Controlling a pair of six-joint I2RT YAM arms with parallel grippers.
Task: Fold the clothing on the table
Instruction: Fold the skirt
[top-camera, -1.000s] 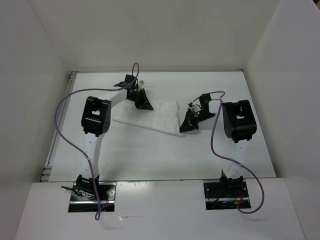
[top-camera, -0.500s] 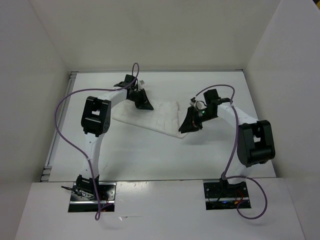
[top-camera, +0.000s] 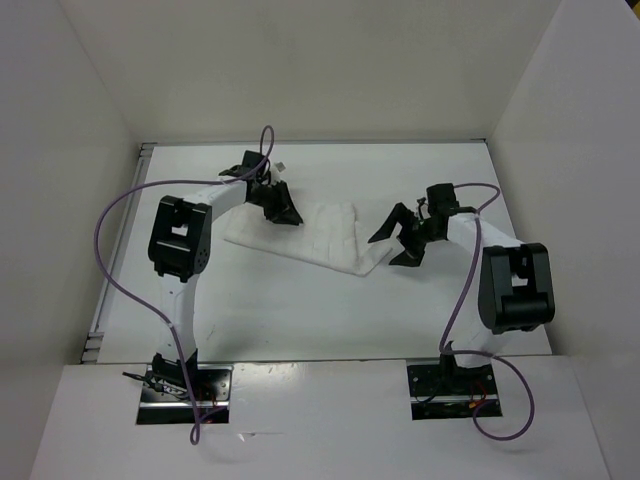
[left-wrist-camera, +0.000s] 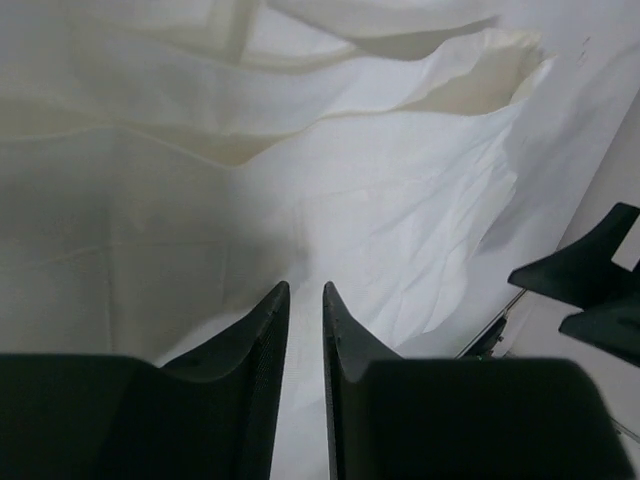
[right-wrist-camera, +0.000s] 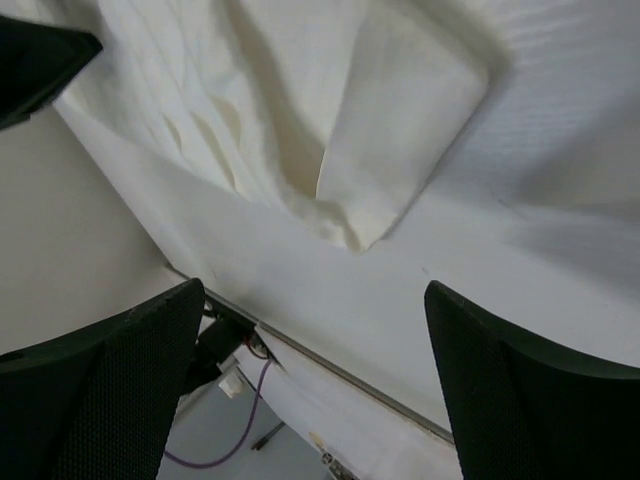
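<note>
White arms (top-camera: 183, 312), black joints (top-camera: 180, 235), purple cables (top-camera: 97, 232)

The clothing (top-camera: 310, 232) lies on the table (top-camera: 300, 315), right pincer (top-camera: 393, 244) beside it.

The left arm (top-camera: 181, 238) reaches forward, and its forearm turns to the right. The left end effector (top-camera: 281, 207) points down, with only a narrow gap between its fingers (left-wrist-camera: 258, 345). The right arm (top-camera: 514, 285) bends back to the left. The right end effector (top-camera: 400, 242) has its fingers (right-wrist-camera: 110, 390) spread wide apart.

clothing (left-wrist-camera: 380, 230) edges cropped, left claw (left-wrist-camera: 300, 290) partly cropped
</note>
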